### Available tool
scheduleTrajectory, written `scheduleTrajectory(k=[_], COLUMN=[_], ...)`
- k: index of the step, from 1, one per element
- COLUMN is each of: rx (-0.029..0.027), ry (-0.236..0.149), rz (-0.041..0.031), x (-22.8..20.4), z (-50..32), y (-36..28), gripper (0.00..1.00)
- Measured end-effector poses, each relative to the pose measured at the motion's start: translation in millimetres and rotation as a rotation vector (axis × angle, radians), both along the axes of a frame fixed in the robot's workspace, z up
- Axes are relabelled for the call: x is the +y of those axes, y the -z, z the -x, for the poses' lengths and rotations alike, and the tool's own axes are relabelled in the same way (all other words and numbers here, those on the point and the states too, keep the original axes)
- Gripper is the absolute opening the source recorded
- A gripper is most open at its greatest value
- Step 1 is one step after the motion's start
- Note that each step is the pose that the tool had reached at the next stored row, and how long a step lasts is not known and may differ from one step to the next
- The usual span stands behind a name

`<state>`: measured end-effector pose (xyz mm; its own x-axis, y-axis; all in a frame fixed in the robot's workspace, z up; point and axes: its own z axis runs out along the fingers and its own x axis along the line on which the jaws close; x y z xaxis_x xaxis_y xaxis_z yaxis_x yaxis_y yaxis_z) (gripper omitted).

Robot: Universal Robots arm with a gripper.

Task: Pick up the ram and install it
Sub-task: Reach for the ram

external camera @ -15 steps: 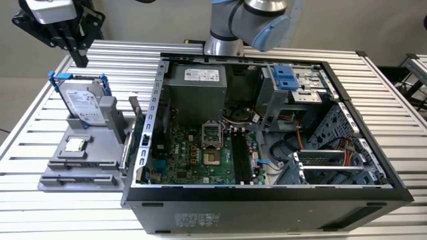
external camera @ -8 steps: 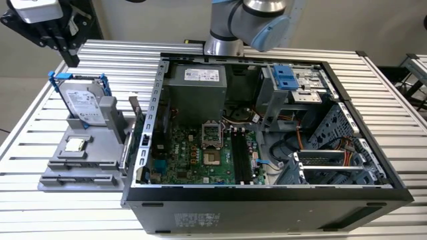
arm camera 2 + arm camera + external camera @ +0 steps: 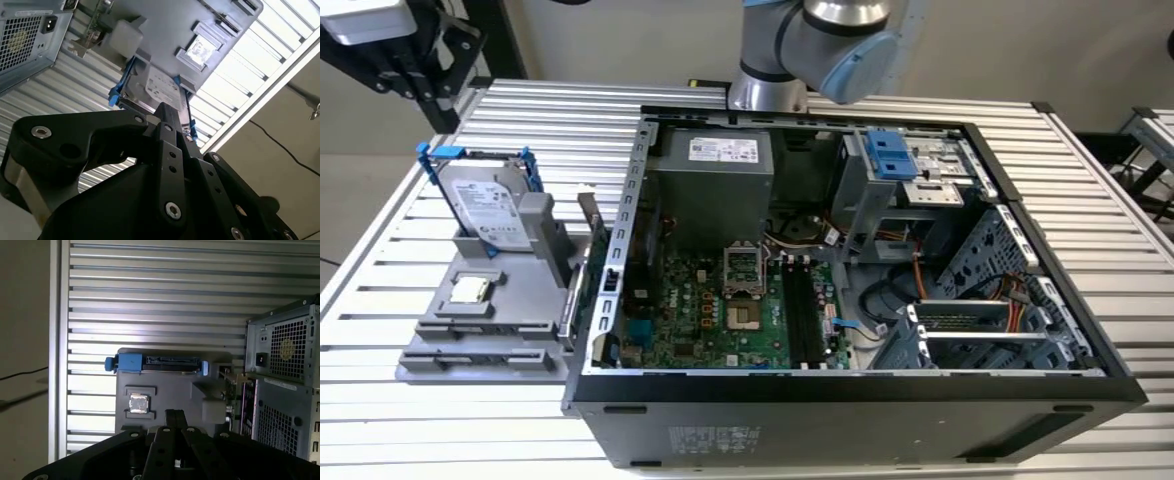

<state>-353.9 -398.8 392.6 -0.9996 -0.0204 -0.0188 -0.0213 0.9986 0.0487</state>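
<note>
The ram (image 3: 591, 232) stands on edge as a thin dark stick in a long holder at the front of the grey fixture (image 3: 487, 320), at the exterior view's left. It is seen edge-on in the second wrist view (image 3: 231, 390) (image 3: 91, 31). My gripper (image 3: 174, 414) (image 3: 167, 114) hangs high above the fixture, its black fingers together with nothing between them, well apart from the ram. The arm (image 3: 814, 40) comes in at the top of the exterior view. The black memory slots (image 3: 803, 315) lie on the motherboard inside the open case.
A silver hard drive in a blue frame (image 3: 487, 205) stands at the fixture's back, and a small square chip (image 3: 470, 290) lies on it. The open computer case (image 3: 854, 400) with its power supply (image 3: 714, 175) and drive cages (image 3: 907, 165) sits on a slatted metal table (image 3: 534, 110).
</note>
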Motion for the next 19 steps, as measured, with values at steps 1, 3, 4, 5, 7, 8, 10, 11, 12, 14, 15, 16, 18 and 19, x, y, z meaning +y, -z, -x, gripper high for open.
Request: scheduleTrajectory(k=[1,3,4,5,7,8,10,11,12,14,15,16,18,19], rx=[0.0,0.0,0.0,0.0,0.0,0.0,0.0,0.0,0.0001,-0.0001,0.0,0.0,0.0,0.0], ry=[0.0,0.0,0.0,0.0,0.0,0.0,0.0,0.0,0.0,0.001,0.001,0.002,0.004,0.005], rz=[0.0,0.0,0.0,0.0,0.0,0.0,0.0,-0.0001,0.0,-0.0001,0.0,0.0,0.0,0.0], x=[0.0,0.0,0.0,0.0,0.0,0.0,0.0,0.0,-0.4,-2.3,-3.7,-5.4,-9.2,-11.1], z=[2.4,7.0,9.3,10.9,11.7,11.8,12.1,12.2,12.2,12.3,12.2,12.2,12.3,12.3], y=[0.0,0.0,0.0,0.0,0.0,0.0,0.0,0.0,0.0,0.0,0.0,0.0,0.1,0.1], gripper=[0.0,0.0,0.0,0.0,0.0,0.0,0.0,0.0,0.0,0.0,0.0,0.0,0.0,0.0])
